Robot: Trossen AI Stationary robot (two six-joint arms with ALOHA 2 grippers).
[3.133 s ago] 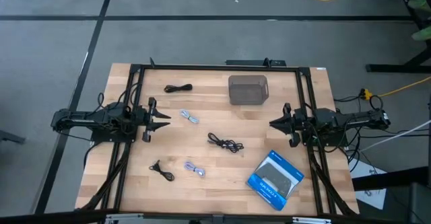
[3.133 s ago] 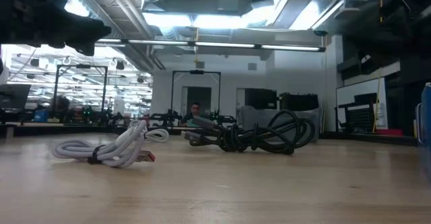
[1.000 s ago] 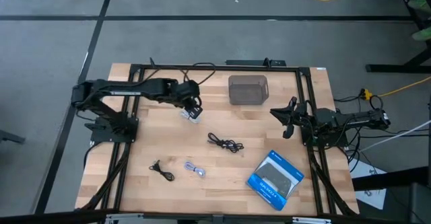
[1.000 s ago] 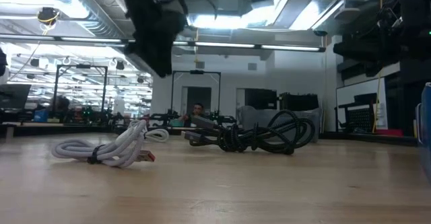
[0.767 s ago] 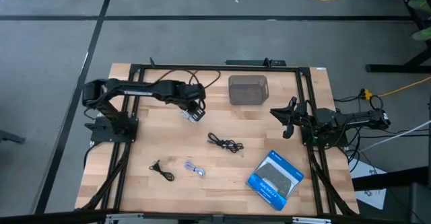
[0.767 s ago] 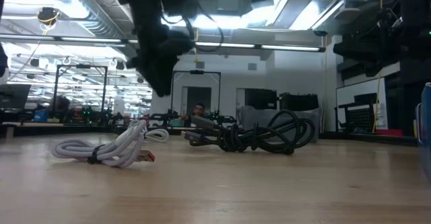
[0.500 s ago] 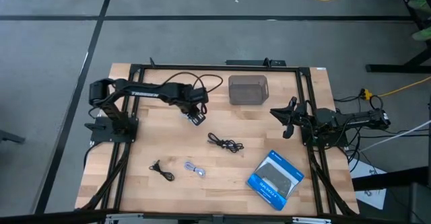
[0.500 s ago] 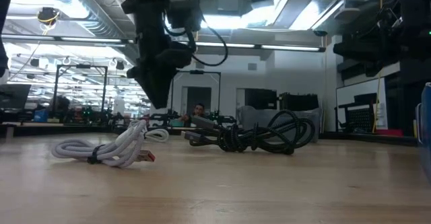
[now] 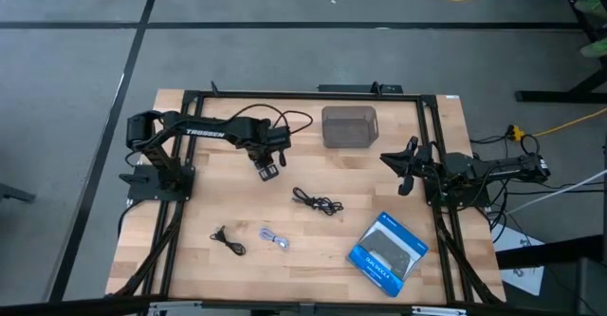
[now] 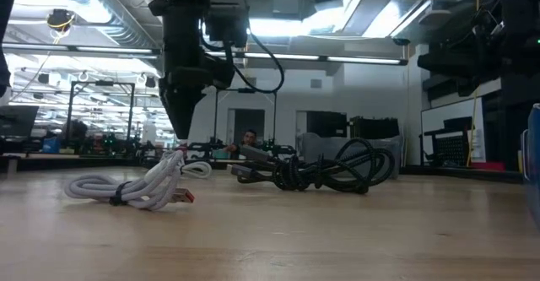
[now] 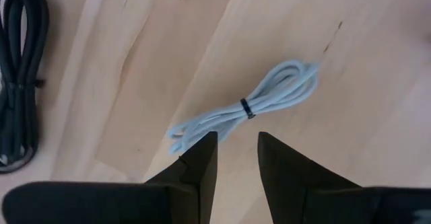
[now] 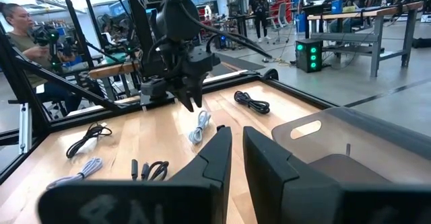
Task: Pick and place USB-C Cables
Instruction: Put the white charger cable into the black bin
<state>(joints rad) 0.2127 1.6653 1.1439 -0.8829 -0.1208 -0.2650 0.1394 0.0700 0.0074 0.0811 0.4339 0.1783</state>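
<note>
A pale coiled USB-C cable (image 11: 250, 105), tied at its middle by a dark band, lies flat on the wooden table (image 9: 209, 202). My left gripper (image 11: 236, 150) points down just above it, open, with nothing between its fingers. In the high view this gripper (image 9: 268, 171) covers that cable. A black cable (image 9: 318, 201) lies at the table's middle, a small black one (image 9: 228, 241) and a second pale one (image 9: 275, 237) near the front. Another black coil (image 11: 20, 83) lies beside the left arm. My right gripper (image 9: 400, 171) waits shut at the right side.
A grey bin (image 9: 349, 126) stands at the far middle of the table. A flat blue box (image 9: 389, 250) lies at the near right. The black frame rails (image 9: 190, 117) run along the table's left, far and right sides.
My left gripper has come down toward the pale cable, drifting a little toward the table's middle, and its wrist has rolled and tipped steeper. Its fingers stay open. The cables lie where they were.
</note>
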